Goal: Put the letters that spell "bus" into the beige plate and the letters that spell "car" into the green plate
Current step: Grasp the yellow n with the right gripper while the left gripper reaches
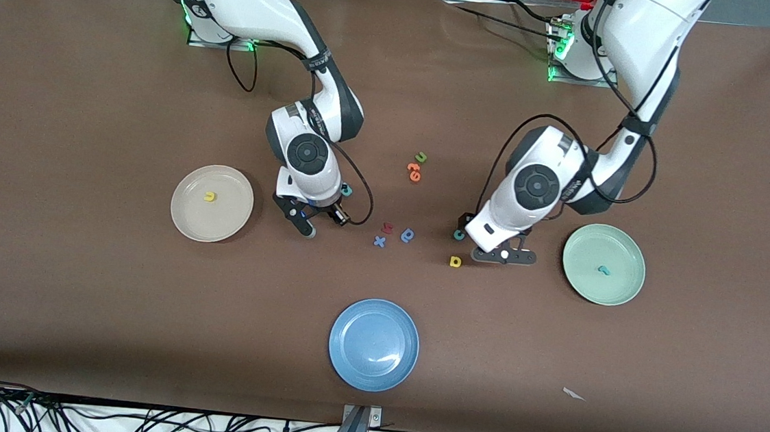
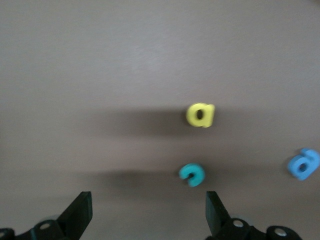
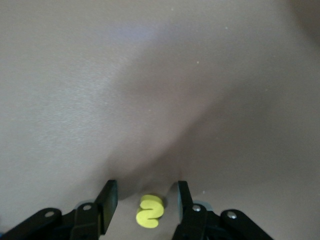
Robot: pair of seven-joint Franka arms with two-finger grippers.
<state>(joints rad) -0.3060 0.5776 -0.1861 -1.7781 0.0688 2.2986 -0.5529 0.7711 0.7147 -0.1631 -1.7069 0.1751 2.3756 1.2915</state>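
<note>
The beige plate [image 1: 187, 217] holds a yellow "u" [image 1: 210, 196]. The green plate [image 1: 620, 289] holds a teal "r" [image 1: 603, 269]. My right gripper [image 1: 321, 221] [image 3: 146, 191] is low at the table beside the beige plate. It is open, and the yellow "s" [image 3: 150, 211] lies between its fingers with a gap on each side. A teal "b" [image 1: 346, 189] peeks out beside that wrist. My left gripper [image 1: 504, 255] [image 2: 148, 210] stands wide open and empty next to the teal "c" [image 1: 458, 234] [image 2: 192, 174] and the yellow "a" [image 1: 455, 261] [image 2: 200, 115].
A blue plate [image 1: 371, 373] sits near the front camera. Between the arms lie a blue looped letter [image 1: 407, 235] [image 2: 303, 163], a blue "x" [image 1: 379, 241], a red letter [image 1: 387, 227], orange letters [image 1: 414, 171] and a green "u" [image 1: 421, 156].
</note>
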